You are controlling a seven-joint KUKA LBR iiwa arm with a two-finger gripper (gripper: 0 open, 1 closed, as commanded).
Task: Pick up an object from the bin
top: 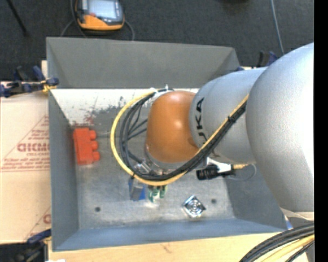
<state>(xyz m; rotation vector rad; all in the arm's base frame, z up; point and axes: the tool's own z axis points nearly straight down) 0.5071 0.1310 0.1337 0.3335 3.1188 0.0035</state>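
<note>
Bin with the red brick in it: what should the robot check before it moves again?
1. Things left to pick: ok. A red toy brick lies on the left and a small shiny metal piece lies near the front wall.
2. Pincer holding something: cannot tell. It sits under the orange cover, where blue and green bits peek out.
3. Brick free all round: no. It lies against the bin's left wall, apart from the arm.
4. Shiny piece free: ok. Nothing touches it.
5. Yellow cable clear of the brick: ok. It loops beside the wrist, apart from the brick.
</note>
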